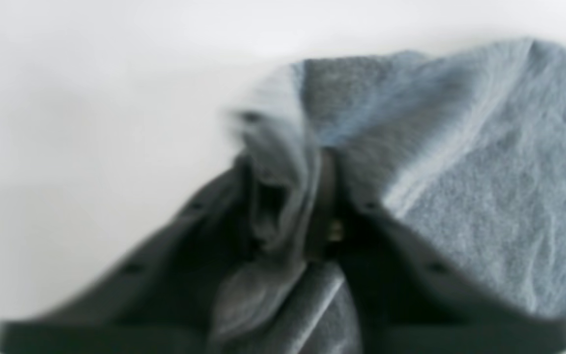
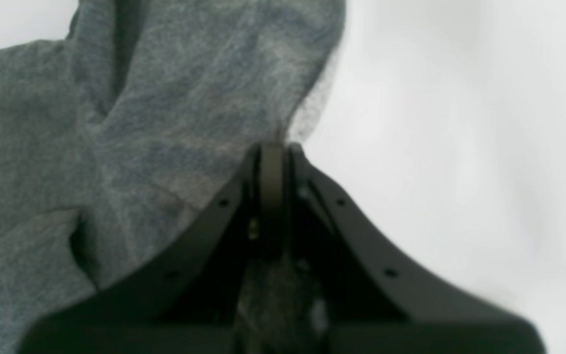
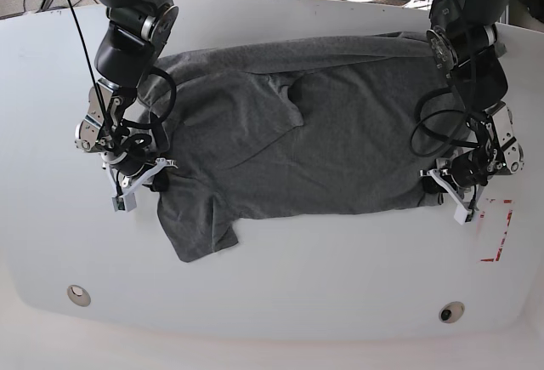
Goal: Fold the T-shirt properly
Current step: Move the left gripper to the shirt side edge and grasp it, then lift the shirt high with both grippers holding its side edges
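Observation:
The dark grey T-shirt lies spread across the white table, with a sleeve folded in near its middle and another sleeve at the front left. My right gripper is at the shirt's left edge, shut on fabric; in the right wrist view the gripper pinches the T-shirt at its edge. My left gripper is at the shirt's right edge; in the left wrist view the gripper is shut on a bunched fold of the T-shirt. That view is blurred.
Red tape marks lie on the table right of my left gripper. Two round fittings sit near the table's front edge. Cables hang along both arms.

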Available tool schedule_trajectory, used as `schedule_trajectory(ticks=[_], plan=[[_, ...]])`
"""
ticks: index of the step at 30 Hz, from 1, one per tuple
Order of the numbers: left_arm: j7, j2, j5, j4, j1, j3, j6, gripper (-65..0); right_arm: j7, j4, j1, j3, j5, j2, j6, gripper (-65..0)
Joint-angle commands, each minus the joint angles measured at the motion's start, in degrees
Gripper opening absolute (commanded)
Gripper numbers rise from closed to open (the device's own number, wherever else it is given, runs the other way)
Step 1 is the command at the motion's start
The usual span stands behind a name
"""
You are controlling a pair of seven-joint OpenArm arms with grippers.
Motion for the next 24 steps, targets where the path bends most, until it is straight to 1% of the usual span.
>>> schedule_trajectory(ticks=[1,5,9,11,14,18,20,24], plan=[[0.49,-0.54,0.22,0.55,-1.14,0.16,-0.08,-65.0,-2.54,0.11,0.5,-0.16,-1.68,0.16,0.34,-64.4],[0.49,-0.54,0.14,0.99,-1.14,0.07,-0.08,-65.0,-2.54,0.46,0.5,-0.16,-1.68,0.16,0.34,-64.4],[0.49,-0.63,-0.04,1.07,-1.14,0.07,-0.08,-65.0,-2.89,4.77,0.15,-0.51,-1.86,-0.1,0.34,-64.5],[0.58,-0.72,-0.04,1.16,-1.14,0.07,-0.08,-65.0,-4.3,6.97,0.06,-1.92,-1.86,-0.89,0.34,-64.7],[1.46,-0.89,-0.04,2.39,-0.96,-0.01,-0.08,-65.0,-6.85,9.96,-0.55,-3.33,-1.94,-1.16,0.34,-65.0],[3.92,-1.42,-0.22,6.44,0.54,-0.1,-0.08,-65.0,-7.99,14.88,-2.4,-4.12,-1.77,-1.6,0.34,-65.0],[5.86,-1.42,-0.22,10.83,1.85,-0.19,-0.08,-65.0,-8.17,17.87,-3.28,-4.21,-1.86,-2.65,0.34,-65.0],[7.97,-1.42,-0.22,17.69,3.79,-0.19,-0.08,-65.0,-9.93,21.47,-4.33,-4.21,-1.94,-3.18,0.34,-65.0]])
